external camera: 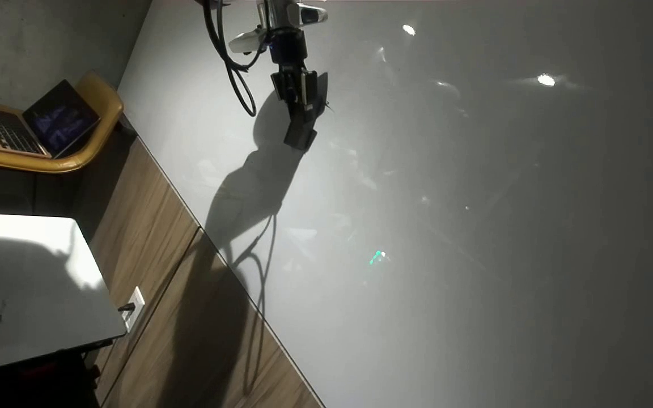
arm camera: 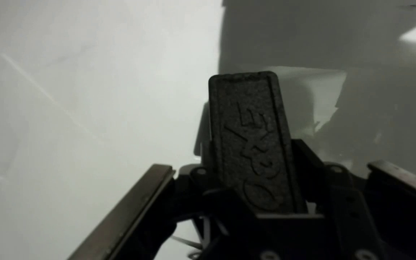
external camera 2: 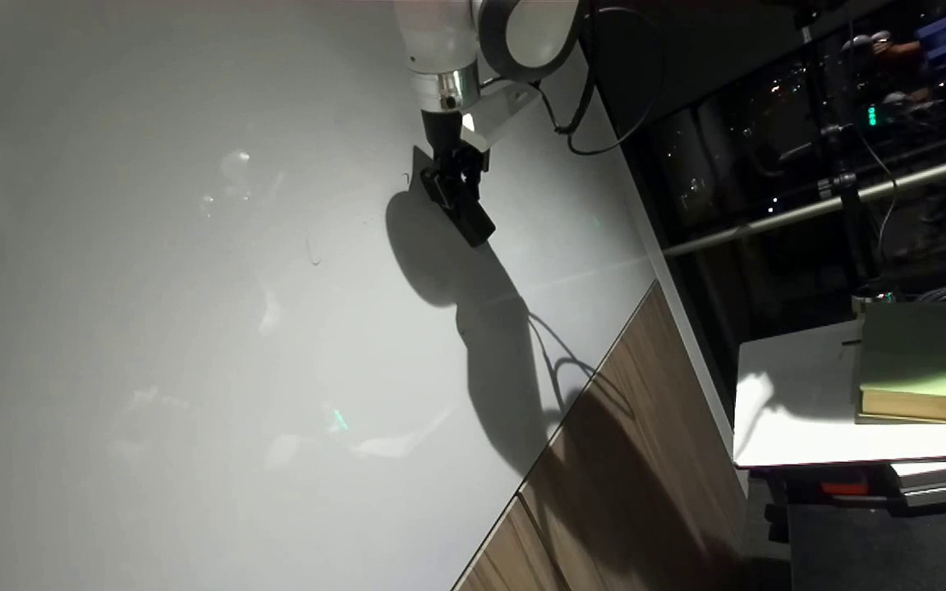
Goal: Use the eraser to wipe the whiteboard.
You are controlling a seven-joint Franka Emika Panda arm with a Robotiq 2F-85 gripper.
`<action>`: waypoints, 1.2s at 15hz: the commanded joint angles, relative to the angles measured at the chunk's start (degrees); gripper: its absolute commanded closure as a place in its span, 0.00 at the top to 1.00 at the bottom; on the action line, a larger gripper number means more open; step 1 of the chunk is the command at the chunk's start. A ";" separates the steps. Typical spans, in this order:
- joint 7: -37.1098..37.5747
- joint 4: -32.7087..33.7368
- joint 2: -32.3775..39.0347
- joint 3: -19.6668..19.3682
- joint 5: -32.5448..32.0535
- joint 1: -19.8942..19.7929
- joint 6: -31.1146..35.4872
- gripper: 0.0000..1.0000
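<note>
The eraser is a dark-grey oblong block with engraved lines on its flat face, in the wrist view [arm camera: 247, 119]. It also shows in both exterior views [external camera: 301, 134] [external camera 2: 473, 220]. My gripper [arm camera: 255, 159] is shut on it, one finger on each long side, and the eraser's far end sticks out past the fingertips. The whiteboard [external camera: 474, 294] fills much of both exterior views [external camera 2: 153, 328] and lies behind the eraser in the wrist view [arm camera: 121, 90]. I cannot tell whether the eraser touches it. A short hooked pen mark [external camera 2: 313, 254] and a small mark [external camera 2: 406, 178] show near the gripper.
A wood-grain panel [external camera: 151, 226] with a power outlet [external camera: 134, 309] borders the whiteboard. An open laptop [external camera: 60, 122] sits on a yellow chair [external camera: 71, 164]. A white table [external camera 2: 801, 427] holds a green book [external camera 2: 925, 345]. A cable [external camera: 233, 68] hangs from the arm.
</note>
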 commanded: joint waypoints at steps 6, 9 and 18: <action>-5.95 9.90 6.35 -6.92 1.47 -7.74 3.06 0.29; -10.23 13.40 7.15 -6.89 8.29 -6.91 -0.99 0.29; -8.21 16.23 3.88 1.09 14.96 -0.38 -10.80 0.29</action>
